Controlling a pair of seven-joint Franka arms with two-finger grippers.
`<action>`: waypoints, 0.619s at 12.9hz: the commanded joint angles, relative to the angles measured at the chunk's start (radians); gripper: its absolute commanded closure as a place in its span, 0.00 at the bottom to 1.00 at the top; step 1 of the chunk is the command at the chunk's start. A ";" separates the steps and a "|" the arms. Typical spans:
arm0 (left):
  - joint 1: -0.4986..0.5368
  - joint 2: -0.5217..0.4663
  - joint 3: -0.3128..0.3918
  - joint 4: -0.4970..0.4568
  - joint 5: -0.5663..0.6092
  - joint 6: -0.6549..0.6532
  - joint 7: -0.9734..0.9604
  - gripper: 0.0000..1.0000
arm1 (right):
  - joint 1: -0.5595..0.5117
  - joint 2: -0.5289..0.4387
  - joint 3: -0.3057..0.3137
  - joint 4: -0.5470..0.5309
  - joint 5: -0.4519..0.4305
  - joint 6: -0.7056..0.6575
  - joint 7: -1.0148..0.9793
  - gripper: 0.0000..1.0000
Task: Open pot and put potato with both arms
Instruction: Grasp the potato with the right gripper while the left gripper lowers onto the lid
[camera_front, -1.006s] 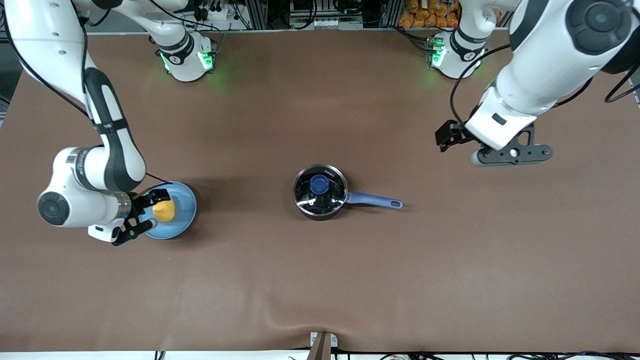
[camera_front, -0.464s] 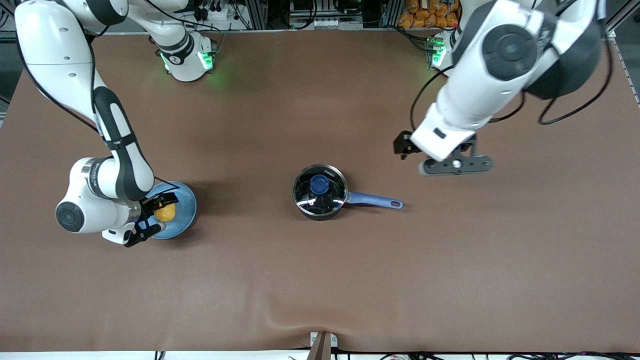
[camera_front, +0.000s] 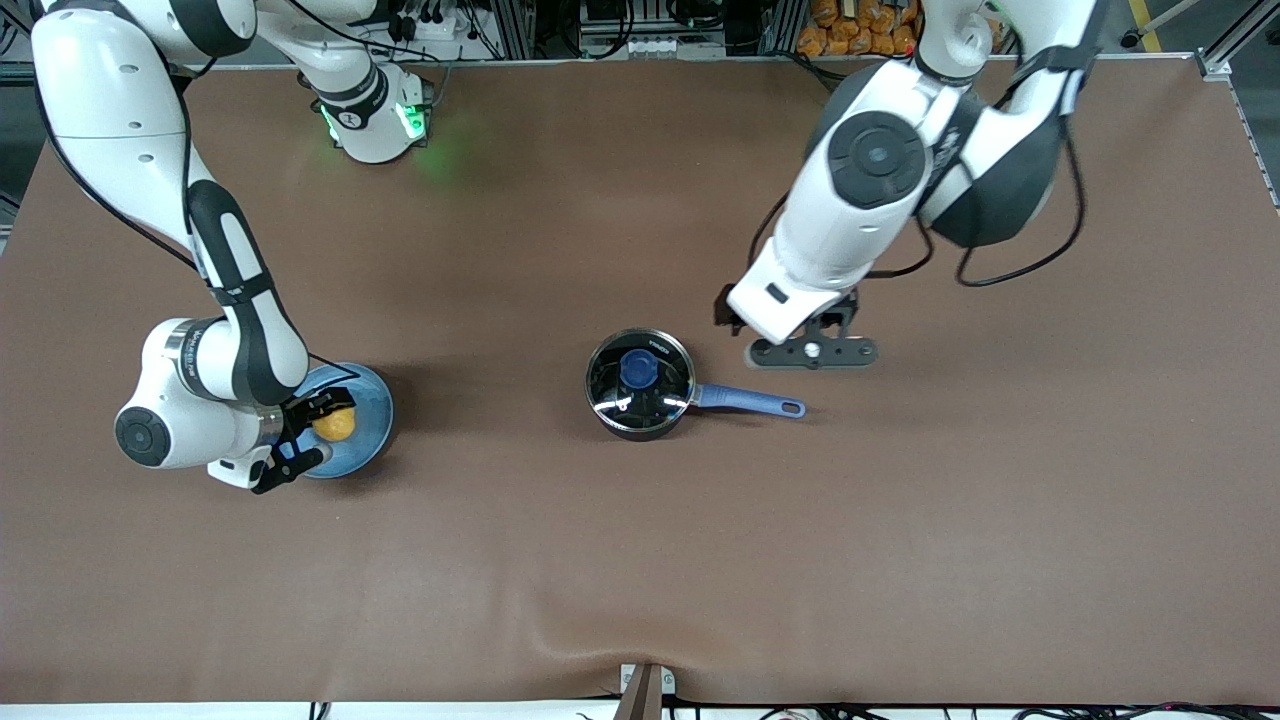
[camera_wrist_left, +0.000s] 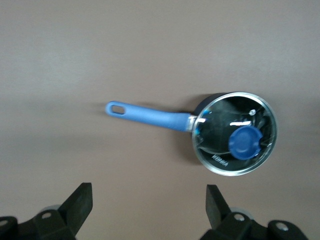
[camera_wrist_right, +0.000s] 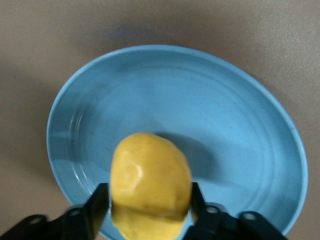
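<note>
front view: you see the left gripper (camera_front: 812, 352) fingers hidden under its own wrist | right wrist view: potato (camera_wrist_right: 150, 185) lower end cut by the edge, between the jaws | plate (camera_wrist_right: 175, 135) partly hidden under it

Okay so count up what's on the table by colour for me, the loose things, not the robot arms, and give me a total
Black with blue handle and knob: 1, the pot, clear glass lid still on it.
Light blue: 1, the plate.
Yellow-orange: 1, the potato, gripped by the right gripper over the plate.
Total: 3 things.
The left gripper is open above the table beside the pot's handle.
</note>
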 joint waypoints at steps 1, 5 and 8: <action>-0.061 0.071 0.010 0.033 -0.008 0.071 -0.037 0.00 | -0.008 0.003 0.008 0.028 0.011 0.001 -0.036 1.00; -0.120 0.151 0.011 0.033 -0.006 0.180 -0.026 0.00 | 0.006 -0.012 0.010 0.103 0.012 -0.014 -0.032 1.00; -0.156 0.220 0.015 0.035 -0.006 0.283 -0.029 0.00 | 0.017 -0.022 0.034 0.146 0.012 -0.025 -0.024 1.00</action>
